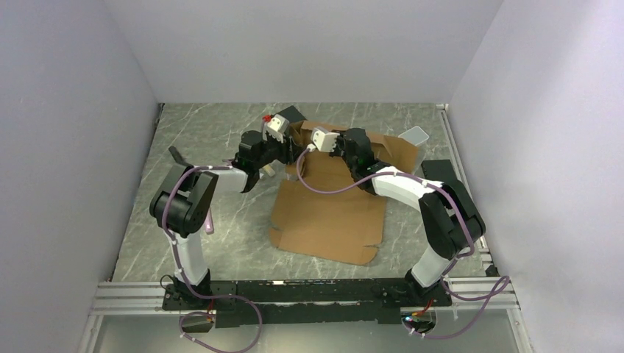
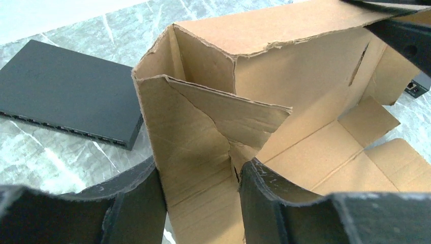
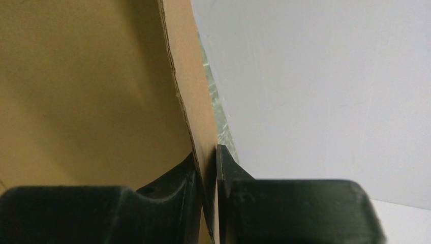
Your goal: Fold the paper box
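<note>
The paper box (image 1: pixel 331 217) is brown cardboard lying mid-table, its near panel flat and its far walls partly raised. In the left wrist view the box (image 2: pixel 284 76) shows raised side and back walls with a torn inner flap. My left gripper (image 2: pixel 201 165) is open and straddles the box's left side wall, one finger outside it and one inside; in the top view it (image 1: pixel 271 168) is at the box's far left corner. My right gripper (image 3: pixel 206 155) is shut on the edge of a raised wall of the box (image 3: pixel 101 76); in the top view it (image 1: pixel 353 156) is over the far part.
A flat black slab (image 2: pixel 66 91) lies left of the box on the marble table (image 2: pixel 45 152), seen at the far side in the top view (image 1: pixel 292 114). Another black slab (image 1: pixel 440 170) and a whitish translucent container (image 1: pixel 416 135) sit at the right. White walls enclose the table.
</note>
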Controlling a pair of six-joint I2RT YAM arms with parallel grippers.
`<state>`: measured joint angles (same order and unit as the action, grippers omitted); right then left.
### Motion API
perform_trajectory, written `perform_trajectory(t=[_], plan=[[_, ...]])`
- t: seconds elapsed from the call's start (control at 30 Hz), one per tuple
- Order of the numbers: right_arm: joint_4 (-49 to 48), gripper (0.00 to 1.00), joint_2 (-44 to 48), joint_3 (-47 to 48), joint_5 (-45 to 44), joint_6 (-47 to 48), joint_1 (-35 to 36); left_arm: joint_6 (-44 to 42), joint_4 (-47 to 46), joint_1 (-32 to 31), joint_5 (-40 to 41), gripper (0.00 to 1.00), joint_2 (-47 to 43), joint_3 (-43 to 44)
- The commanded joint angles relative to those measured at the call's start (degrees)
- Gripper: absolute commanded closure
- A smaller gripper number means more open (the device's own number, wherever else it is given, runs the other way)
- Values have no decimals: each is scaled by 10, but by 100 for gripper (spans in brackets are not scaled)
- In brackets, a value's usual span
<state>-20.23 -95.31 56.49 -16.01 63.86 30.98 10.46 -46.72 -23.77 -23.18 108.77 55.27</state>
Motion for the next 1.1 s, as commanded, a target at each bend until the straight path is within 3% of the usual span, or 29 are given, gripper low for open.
perform_trajectory(t=[0.0,0.1,0.47,0.67,0.73,0.87,1.03,1.07], plan=[[53,82,10,-2,17,-41,8,1,18,-5,22,46,-53,-2],[68,79,16,2,24,-46,8,-5,14,-4,39,36,-66,-20],[134,69,84,-6,89,-74,8,7,6,-1,65,36,-86,-53],[123,73,87,-7,81,-70,7,13,-8,-1,72,55,-87,-59],[121,83,89,-8,80,-68,7,12,-6,-1,72,65,-88,-59],[123,100,93,-8,88,-71,2,6,-4,-1,71,76,-90,-61],[163,100,102,11,145,-104,-36,-2,-5,-1,65,84,-89,-64],[176,93,103,18,155,-108,-45,-4,-6,-1,63,85,-89,-64]])
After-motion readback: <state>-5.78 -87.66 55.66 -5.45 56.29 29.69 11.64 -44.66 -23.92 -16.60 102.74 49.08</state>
